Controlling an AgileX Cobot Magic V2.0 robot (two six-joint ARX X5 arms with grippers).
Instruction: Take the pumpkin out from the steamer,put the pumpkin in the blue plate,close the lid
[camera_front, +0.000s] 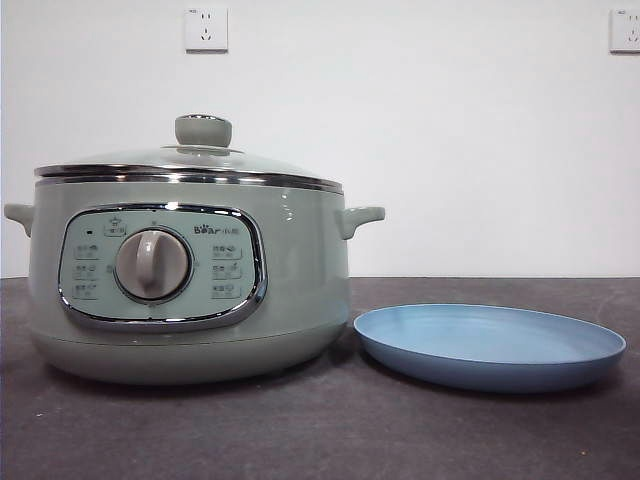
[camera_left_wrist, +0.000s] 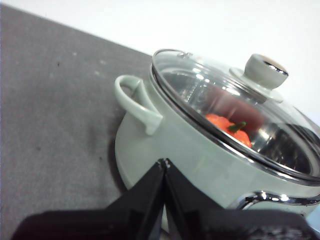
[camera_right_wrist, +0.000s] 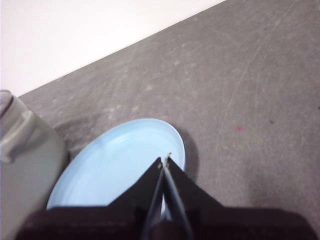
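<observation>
Steamer: one large round pale sage-green electric steamer (camera_front: 190, 280) with chrome rim, left half of the front view, on the dark grey surface (camera_front: 320, 430).
Lid: one domed glass lid (camera_front: 190, 158) with a pale-green knob, seated on the steamer.
Pumpkin: one small orange-red pumpkin (camera_left_wrist: 227, 129) with green stem, inside the steamer, seen through the glass.
Plate: one wide shallow light-blue plate (camera_front: 490, 345), lower right, just beside the steamer.
Left gripper (camera_left_wrist: 164, 164): fingers closed, empty, near the steamer's side.
Right gripper (camera_right_wrist: 165, 161): fingers closed, empty, short of the plate, pointing towards it.
Wall sockets: two, upper left (camera_front: 206, 29) and upper right (camera_front: 625, 30).
</observation>
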